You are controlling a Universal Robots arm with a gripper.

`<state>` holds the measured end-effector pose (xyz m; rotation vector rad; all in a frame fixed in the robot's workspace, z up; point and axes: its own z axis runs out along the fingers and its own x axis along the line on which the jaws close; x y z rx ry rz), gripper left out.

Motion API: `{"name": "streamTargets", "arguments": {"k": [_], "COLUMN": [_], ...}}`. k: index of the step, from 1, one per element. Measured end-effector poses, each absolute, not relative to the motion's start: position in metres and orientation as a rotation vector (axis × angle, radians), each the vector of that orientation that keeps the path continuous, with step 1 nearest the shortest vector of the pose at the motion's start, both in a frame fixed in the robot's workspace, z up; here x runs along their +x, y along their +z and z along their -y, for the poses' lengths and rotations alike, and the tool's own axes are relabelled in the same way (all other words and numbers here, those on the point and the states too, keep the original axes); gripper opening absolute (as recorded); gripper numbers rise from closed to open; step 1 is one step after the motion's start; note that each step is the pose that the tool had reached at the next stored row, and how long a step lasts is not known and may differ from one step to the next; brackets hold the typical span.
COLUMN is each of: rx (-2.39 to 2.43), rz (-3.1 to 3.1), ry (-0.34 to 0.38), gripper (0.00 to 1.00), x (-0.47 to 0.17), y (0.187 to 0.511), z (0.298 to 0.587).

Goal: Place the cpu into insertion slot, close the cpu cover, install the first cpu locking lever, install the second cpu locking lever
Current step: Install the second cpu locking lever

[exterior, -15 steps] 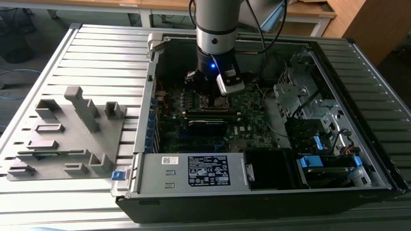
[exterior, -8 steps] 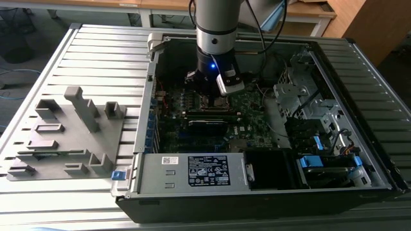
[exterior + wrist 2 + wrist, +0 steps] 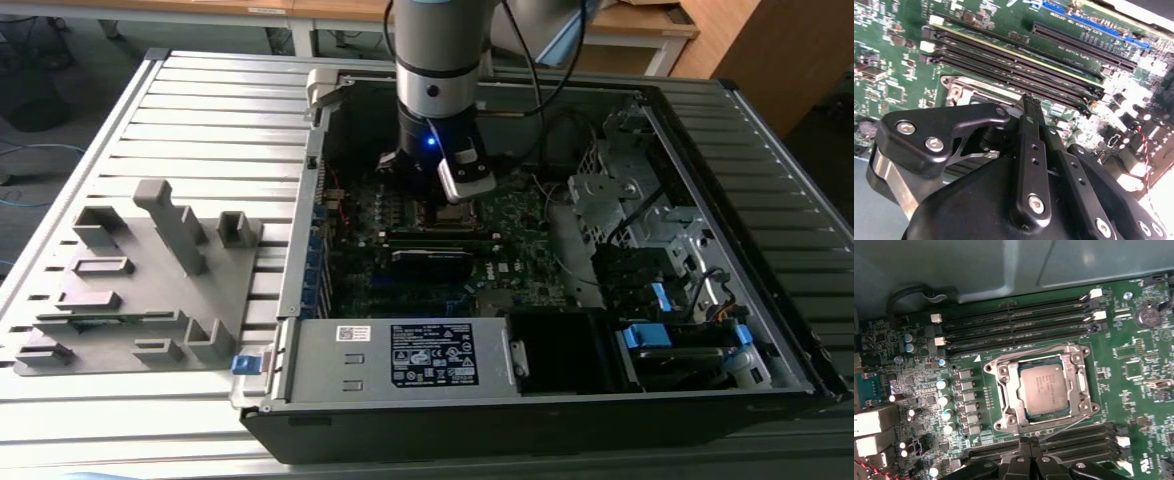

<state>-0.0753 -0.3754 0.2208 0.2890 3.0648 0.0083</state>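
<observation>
Open computer case on a ribbed metal table

A grey fixture block (image 3: 134, 270) sits on the slatted table (image 3: 200, 110), beside the open case (image 3: 534, 420). Inside lie a green motherboard (image 3: 1139, 370), long black memory slots (image 3: 1014, 322), a labelled silver power supply (image 3: 400, 360) and blue drive tabs (image 3: 654, 335).

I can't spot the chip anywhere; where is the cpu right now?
In the first wrist view the cpu lies in the slot, framed by the cover, between rows of long black memory slots.

Gripper (image 3: 1030, 102) jaws seemingly together above black memory slots (image 3: 1019, 67)
</observation>
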Motion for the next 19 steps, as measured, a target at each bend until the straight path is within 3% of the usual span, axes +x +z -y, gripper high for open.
{"name": "streamTargets", "arguments": {"k": [19], "rx": [0.289], "rz": [-3.065], "ry": [0.008], "gripper": [0.11], "x": [-0.082], "y": [0.205], "z": [0.375]}}
